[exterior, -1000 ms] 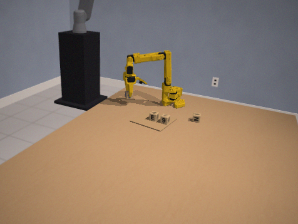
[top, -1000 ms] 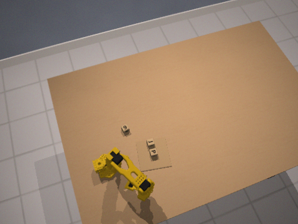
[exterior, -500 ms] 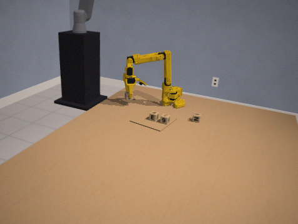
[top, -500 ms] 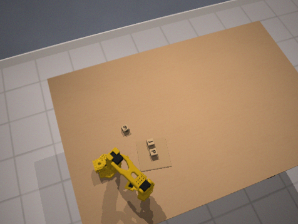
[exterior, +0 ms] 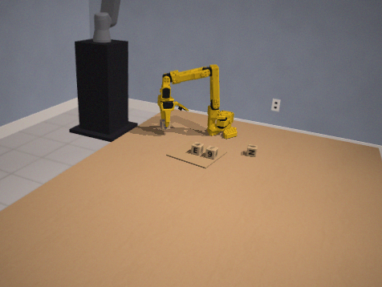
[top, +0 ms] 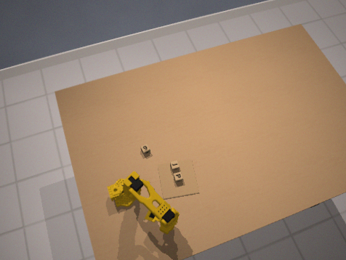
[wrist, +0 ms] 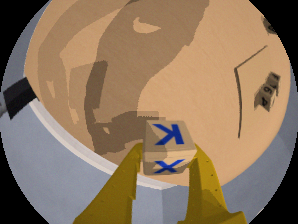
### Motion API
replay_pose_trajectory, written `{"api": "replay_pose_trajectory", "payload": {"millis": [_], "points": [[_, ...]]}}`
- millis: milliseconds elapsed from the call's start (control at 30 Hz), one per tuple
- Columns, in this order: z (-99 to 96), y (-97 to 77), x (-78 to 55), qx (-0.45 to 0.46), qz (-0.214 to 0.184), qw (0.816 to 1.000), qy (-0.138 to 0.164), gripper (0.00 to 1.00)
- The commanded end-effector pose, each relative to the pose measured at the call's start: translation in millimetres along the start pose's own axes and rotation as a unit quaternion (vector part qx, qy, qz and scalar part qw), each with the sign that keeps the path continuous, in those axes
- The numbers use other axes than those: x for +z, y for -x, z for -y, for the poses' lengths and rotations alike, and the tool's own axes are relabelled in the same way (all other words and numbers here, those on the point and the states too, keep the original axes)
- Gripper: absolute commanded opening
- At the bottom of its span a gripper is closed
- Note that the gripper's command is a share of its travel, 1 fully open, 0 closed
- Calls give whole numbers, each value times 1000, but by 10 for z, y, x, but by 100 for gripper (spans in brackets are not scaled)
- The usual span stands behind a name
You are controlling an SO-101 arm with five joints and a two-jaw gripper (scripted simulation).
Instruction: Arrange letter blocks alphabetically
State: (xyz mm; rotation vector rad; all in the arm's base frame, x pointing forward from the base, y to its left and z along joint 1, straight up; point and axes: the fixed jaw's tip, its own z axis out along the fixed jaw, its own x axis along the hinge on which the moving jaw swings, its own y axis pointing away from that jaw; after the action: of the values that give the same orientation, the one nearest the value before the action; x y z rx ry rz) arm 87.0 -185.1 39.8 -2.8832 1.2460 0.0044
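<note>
Claw (top: 168, 226) (exterior: 165, 126) (wrist: 167, 152) of the yellow jointed arm (top: 147, 197) (exterior: 190, 75) is closed on a pale wooden cube with blue K and X faces (exterior: 163, 124) (wrist: 167, 137), one finger at either side of it. The arm reaches out beside the thin, tan, square mat (top: 185, 188) (exterior: 182, 155) (wrist: 246, 80), so the gripped cube is off the mat, low over the wooden table (top: 236, 109) (exterior: 160, 220) (wrist: 195, 85); whether it touches the wood I cannot tell. Two more pale cubes sit on the mat, close together: a cube with a dark J on top (top: 174, 165) (exterior: 212, 152), and a cube with a dark P on top (top: 178, 177) (exterior: 197, 148). Seen from the base, J is to the left of P. Off the mat, on the table, lies a pale cube with a dark N on one side (top: 145, 149) (exterior: 251, 151); its curved top character is too small to read surely.

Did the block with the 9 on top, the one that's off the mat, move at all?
No. The 9 block sits in the same spot on the table, beyond the mat's corner.
</note>
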Motion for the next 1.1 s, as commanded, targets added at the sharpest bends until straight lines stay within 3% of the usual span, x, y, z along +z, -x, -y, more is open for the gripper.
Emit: {"api": "replay_pose_trajectory", "payload": {"millis": [0, 1067], "points": [[-28, -73, -95, 0, -33, 999, 9, 0], [-30, -80, 25, 0, -33, 999, 9, 0]]}}
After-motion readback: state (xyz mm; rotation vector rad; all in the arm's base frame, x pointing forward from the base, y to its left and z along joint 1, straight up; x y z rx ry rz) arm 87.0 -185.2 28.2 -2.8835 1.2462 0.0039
